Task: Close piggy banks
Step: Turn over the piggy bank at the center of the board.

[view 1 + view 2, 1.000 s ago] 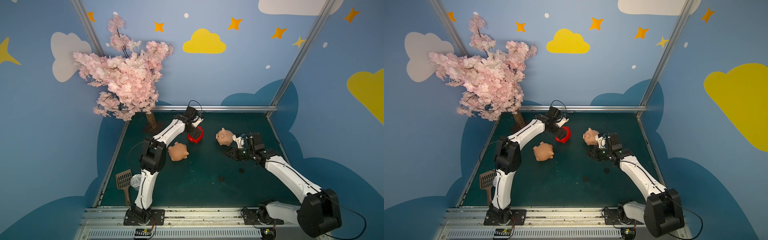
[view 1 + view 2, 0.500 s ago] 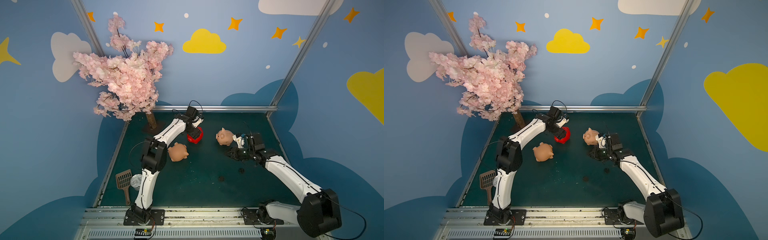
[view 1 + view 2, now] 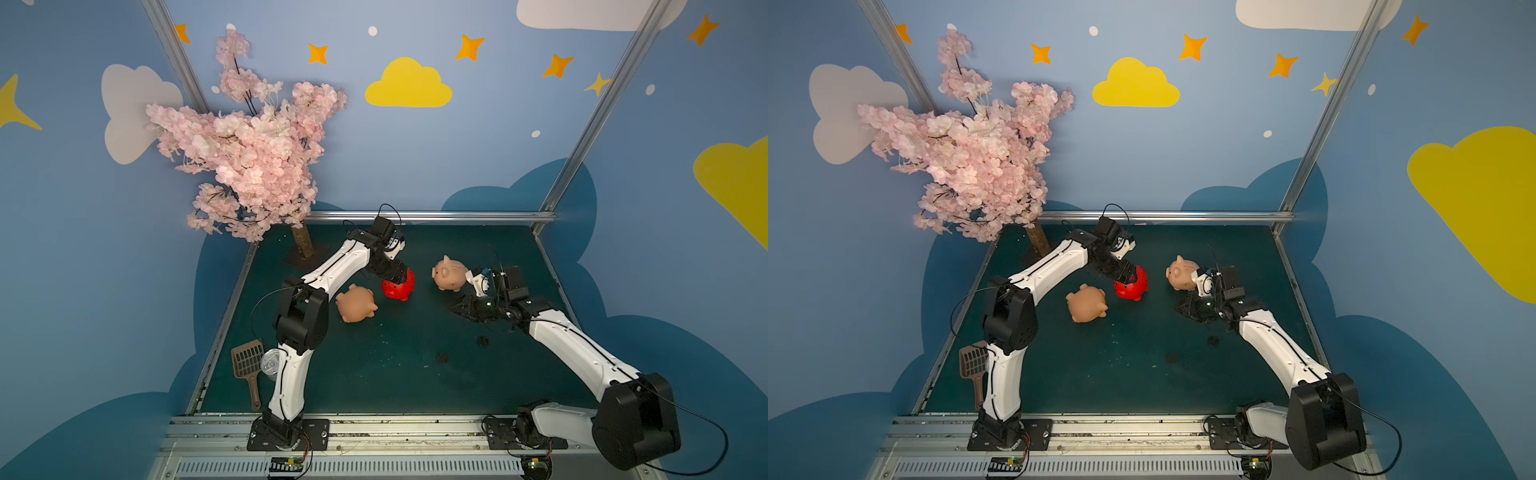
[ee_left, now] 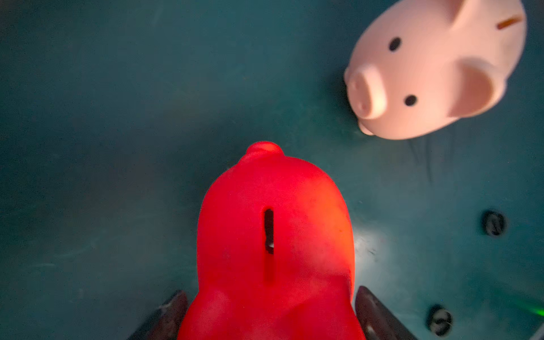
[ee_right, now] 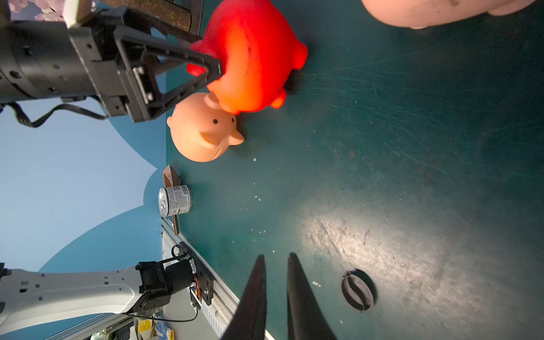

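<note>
My left gripper (image 3: pixel 395 276) is shut on the red piggy bank (image 3: pixel 400 287), one finger on each flank. In the left wrist view its coin slot faces the camera, between the dark fingers (image 4: pixel 173 309). A peach piggy bank (image 3: pixel 451 274) stands upright to the right of it. Another peach piggy bank (image 3: pixel 355 305) sits to the left, its head touching the red one (image 5: pixel 250 59) in the right wrist view. My right gripper (image 3: pixel 453 308) hovers low over the mat in front of the right-hand pig. Its jaws (image 5: pixel 276 255) are shut, with only a slit between them and nothing held.
Two dark round plugs (image 3: pixel 483 341) (image 3: pixel 441 357) lie on the green mat near my right arm; one plug (image 5: pixel 357 290) sits just beside my right fingertips. A pink blossom tree (image 3: pixel 257 158) fills the back left corner. A brown scoop (image 3: pixel 247 361) and a can (image 3: pixel 270 365) rest at the left edge.
My left jaws have narrowed onto the red piggy bank. The right arm and the two peach pigs have stayed where they were.
</note>
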Tool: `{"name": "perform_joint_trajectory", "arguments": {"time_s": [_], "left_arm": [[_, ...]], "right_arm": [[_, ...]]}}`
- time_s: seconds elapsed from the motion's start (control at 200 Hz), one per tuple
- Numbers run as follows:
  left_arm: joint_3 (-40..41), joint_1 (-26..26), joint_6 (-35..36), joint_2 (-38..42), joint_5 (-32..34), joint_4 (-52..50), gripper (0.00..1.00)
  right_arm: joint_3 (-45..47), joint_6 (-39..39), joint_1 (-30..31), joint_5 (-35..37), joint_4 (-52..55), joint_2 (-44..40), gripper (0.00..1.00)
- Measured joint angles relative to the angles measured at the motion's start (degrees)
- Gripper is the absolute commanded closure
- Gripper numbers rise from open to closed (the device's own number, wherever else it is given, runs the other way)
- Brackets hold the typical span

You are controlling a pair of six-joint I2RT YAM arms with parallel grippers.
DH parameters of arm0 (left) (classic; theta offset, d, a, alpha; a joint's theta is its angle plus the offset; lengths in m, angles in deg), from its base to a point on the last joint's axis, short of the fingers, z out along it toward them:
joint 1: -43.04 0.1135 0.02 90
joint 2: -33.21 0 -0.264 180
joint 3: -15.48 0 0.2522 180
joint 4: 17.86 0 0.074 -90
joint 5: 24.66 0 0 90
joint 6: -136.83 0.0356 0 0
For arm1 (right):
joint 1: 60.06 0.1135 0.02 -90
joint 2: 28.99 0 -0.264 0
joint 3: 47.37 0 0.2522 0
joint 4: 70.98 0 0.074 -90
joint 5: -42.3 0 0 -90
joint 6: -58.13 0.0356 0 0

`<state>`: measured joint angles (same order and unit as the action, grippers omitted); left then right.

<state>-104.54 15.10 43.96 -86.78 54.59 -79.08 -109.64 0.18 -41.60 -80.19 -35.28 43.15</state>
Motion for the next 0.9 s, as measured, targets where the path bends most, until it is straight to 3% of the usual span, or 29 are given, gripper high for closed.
{"name": "perform_joint_trajectory", "arguments": {"time_s": [0.606, 0.901], "left_arm": [[32.76, -1.68, -19.93, 20.28, -22.77, 12.63, 0.30], [42.80, -0.39, -24.39, 23.47, -27.87, 18.16, 0.30]], "right_arm": [[0.31, -1.01, -2.62, -0.42, 0.63, -0.46, 0.84], [0.33, -0.96, -2.84, -1.31, 0.63, -0.44, 0.84]]}}
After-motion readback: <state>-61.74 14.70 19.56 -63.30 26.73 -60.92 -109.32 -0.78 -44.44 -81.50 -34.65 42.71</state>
